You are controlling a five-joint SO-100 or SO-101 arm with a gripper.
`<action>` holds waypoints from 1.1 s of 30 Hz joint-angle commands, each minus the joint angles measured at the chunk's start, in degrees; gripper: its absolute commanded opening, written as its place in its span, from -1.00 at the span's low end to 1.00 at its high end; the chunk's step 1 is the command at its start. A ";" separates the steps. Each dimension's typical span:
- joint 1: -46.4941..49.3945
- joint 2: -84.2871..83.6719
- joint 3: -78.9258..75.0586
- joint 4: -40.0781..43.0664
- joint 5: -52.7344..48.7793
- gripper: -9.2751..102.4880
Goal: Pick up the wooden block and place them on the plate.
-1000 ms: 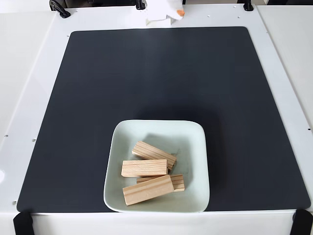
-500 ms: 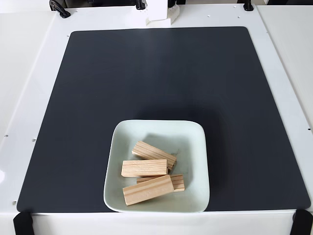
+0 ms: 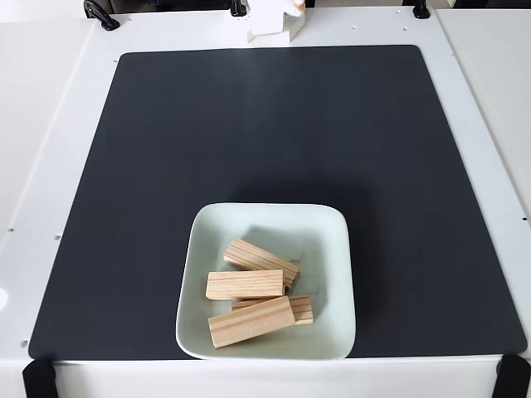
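Four wooden blocks (image 3: 249,284) fill plate (image 3: 332,240) on black mat (image 3: 249,124); claw's state unclear.

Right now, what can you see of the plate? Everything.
The plate is a pale mint-white square dish with rounded corners and a raised rim, glossy like ceramic. It sits flat on the black mat near its front edge. Four wooden blocks lie piled inside, covering much of its middle; the strip along the far edge is bare.

no readable text or labels anywhere.
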 commanded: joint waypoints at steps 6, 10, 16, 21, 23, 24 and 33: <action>4.22 0.97 0.09 15.12 -0.26 -0.84; 4.04 0.97 0.09 19.25 -0.26 -0.84; 3.96 0.97 0.09 29.97 -0.26 -0.84; 4.04 1.05 0.09 34.45 -0.26 -0.84; 4.04 1.05 0.09 34.45 -0.35 -0.84; 4.04 1.05 0.09 34.45 -0.35 -0.84; 4.04 0.79 -0.09 34.45 0.35 -0.84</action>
